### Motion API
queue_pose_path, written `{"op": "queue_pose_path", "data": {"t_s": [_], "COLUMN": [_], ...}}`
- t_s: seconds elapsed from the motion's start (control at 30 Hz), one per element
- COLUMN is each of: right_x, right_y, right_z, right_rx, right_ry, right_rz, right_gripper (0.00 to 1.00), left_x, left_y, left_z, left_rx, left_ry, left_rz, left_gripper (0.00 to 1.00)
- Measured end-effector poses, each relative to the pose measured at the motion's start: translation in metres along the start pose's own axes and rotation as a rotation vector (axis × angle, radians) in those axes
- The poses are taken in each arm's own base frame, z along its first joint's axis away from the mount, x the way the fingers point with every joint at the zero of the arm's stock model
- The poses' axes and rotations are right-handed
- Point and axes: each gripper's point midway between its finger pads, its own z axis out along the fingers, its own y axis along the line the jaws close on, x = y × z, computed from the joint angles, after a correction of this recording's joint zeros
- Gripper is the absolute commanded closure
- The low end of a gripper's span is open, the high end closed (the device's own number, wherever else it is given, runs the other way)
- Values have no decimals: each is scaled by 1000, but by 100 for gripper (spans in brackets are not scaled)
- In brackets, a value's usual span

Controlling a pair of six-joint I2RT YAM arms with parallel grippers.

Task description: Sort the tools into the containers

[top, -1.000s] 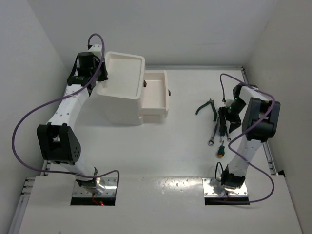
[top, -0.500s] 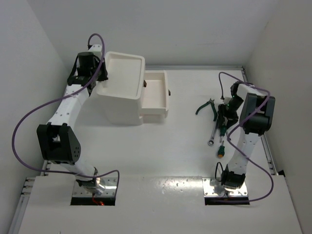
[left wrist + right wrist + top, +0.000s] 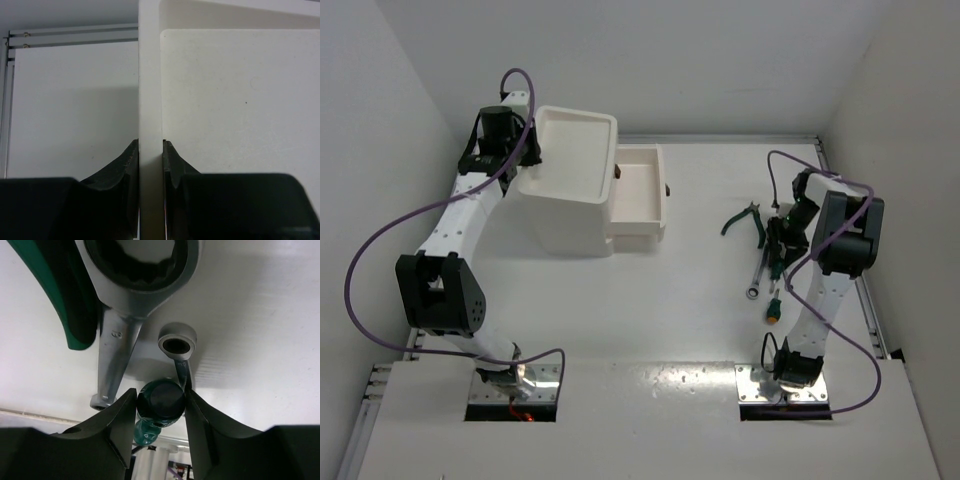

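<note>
1 cabinet [image 3: 570, 215], 1 open drawer [image 3: 640, 229], 1 grn pliers [image 3: 740, 220], 2 wrenches [image 3: 117, 355], 2 screwdrivers [image 3: 160, 400].

No legible text; embossed mark on wrench [image 3: 117, 347] shank unreadable

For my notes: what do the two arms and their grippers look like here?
Both the left arm and right arm have white links with boxy black joint housings, and a purple cable loops along each. They stand on shiny metal base plates. The left gripper and right gripper have black, curved, tapering fingers.
</note>
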Motion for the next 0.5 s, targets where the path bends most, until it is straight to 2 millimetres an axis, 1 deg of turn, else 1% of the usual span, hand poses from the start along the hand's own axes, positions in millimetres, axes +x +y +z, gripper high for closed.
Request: {"op": "queue_pose_path", "data": {"t_s": [0.07,0.1,0.17,0.3,0.37,0.43,0.5], "right_x": [5,7,9,10,9,3,-12], "right_y": [1,1,2,3,8,15,25], "right_z": [1,1,2,2,-1,-10,-26], "right_rx": [-3,-5,-8,-19,-44,-79,-129], "right_ry": [15,21,27,30,27,9,-42], "right_rz": [-1,-2,-4,-11,-17,-20,-36], "right_gripper": [69,85,100,100,100,100,100], "left_x": [0,0,0,1,0,0,-1], "left_y": [0,0,0,0,0,0,0], "left_z": [0,0,0,1,0,0,-1], "left_rx": [0,0,0,0,0,0,1], "left_ry": [1,1,1,2,1,-1,-3], "left_rz": [0,0,0,0,0,0,0], "left_gripper": [100,100,100,100,100,100,100]}}
